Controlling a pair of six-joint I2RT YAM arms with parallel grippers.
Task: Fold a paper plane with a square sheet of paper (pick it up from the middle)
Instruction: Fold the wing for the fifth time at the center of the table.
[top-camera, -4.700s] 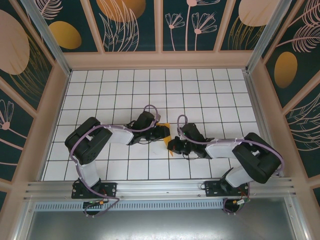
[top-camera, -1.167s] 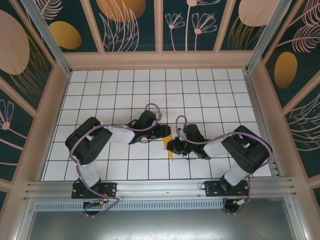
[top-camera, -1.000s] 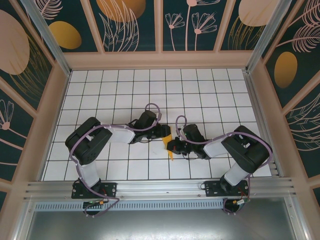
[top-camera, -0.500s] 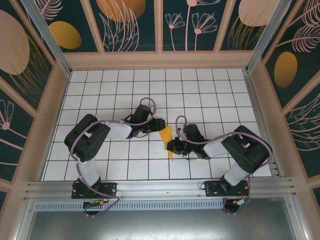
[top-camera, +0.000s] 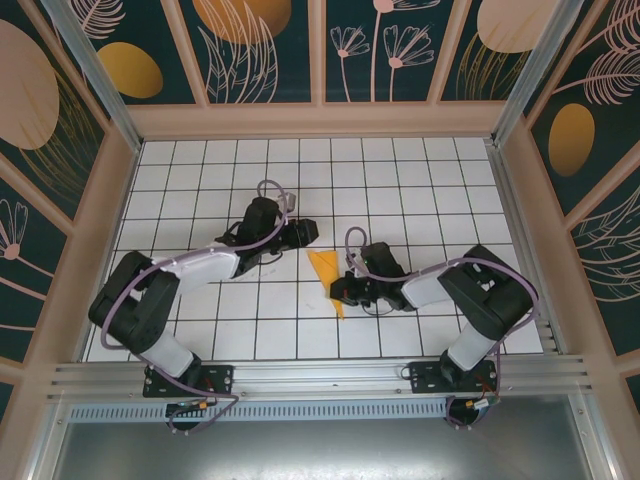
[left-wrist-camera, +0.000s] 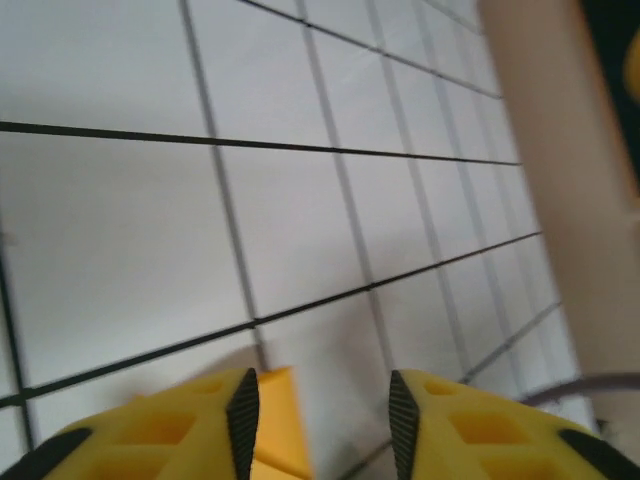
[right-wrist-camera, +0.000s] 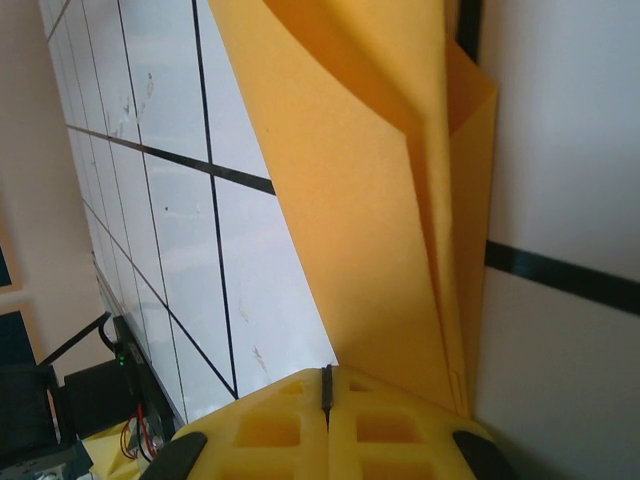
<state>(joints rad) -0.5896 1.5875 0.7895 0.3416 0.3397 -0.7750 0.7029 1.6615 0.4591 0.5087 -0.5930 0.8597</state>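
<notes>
One square sheet of paper (top-camera: 324, 270), orange-yellow, is folded into a pointed wedge and lies on the white gridded table (top-camera: 200, 180) near its middle. Its wide end points toward the far side and its narrow tip toward the near edge. In the right wrist view the square sheet of paper (right-wrist-camera: 360, 200) shows overlapping folded layers, one flap lifting off the surface.

The right gripper (top-camera: 340, 291) sits at the right edge of the wedge, toward its narrow end, reaching in from the right. Its yellow fingers (right-wrist-camera: 270, 420) are pressed fully together, only a thin seam showing between them at the right gripper (right-wrist-camera: 325, 372). The paper's narrow part runs up against and under them. Whether any layer is pinched in the seam cannot be told.

The left gripper (top-camera: 308, 232) hangs just to the far left of the paper's wide end, apart from it. Its claw stands open with nothing in the gap. In its own wrist view the left gripper (left-wrist-camera: 322, 390) frames bare tiles, with a corner of the paper (left-wrist-camera: 275, 425) low down beside the left finger (left-wrist-camera: 190, 430).

A pale wooden frame (top-camera: 320, 120) surrounds the table.
</notes>
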